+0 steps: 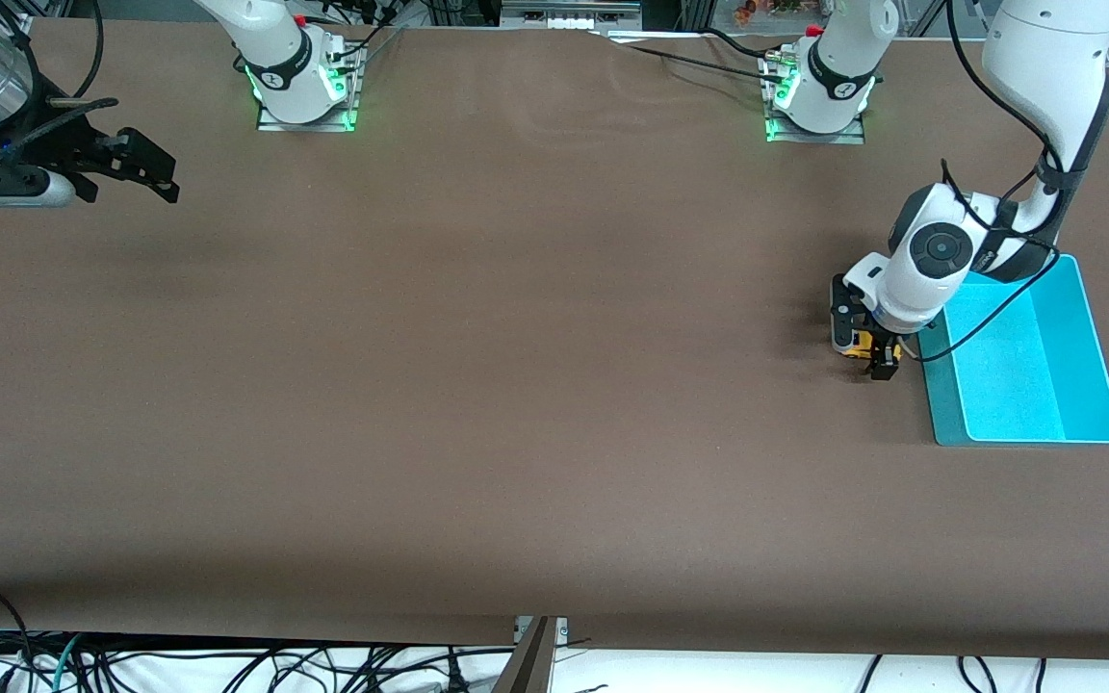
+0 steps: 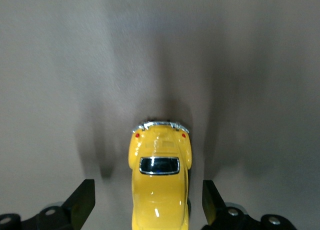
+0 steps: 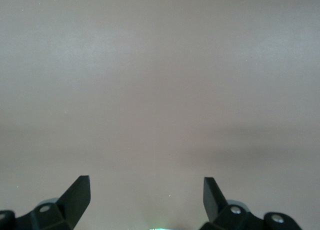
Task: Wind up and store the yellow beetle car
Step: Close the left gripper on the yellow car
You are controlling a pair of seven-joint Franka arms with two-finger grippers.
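A brown tabletop (image 1: pixel 477 385) filled the front view, matte and faintly creased near the arm bases, which stood along its upper edge with green lights glowing at their mounts. Loose cables (image 1: pixel 227 664) trailed past the edge nearest the camera, and more cabling and framing showed above the bases.

Toward the left arm's end of the tabletop lay a cyan bin (image 1: pixel 1094 356), open-topped. Just beside it, toward the right arm's end, the left hand (image 1: pixel 864 358) was down at the surface with the car (image 1: pixel 864 345) between its fingers. From the front only a scrap of yellow showed under the wrist. The left wrist view gave what the front could not: the car (image 2: pixel 160 182) sat on the tabletop, its chrome bumper and small red lights pointing away from the wrist, its dark window plain, and the two fingers (image 2: pixel 84 202) stood spread on either side of the body, with brown surface showing between each finger and the car's flanks.

The right hand (image 1: pixel 152 171) waited in the air over the right arm's end of the tabletop. Its wrist view showed the fingers (image 3: pixel 79 195) spread wide over bare brown surface, holding nothing.
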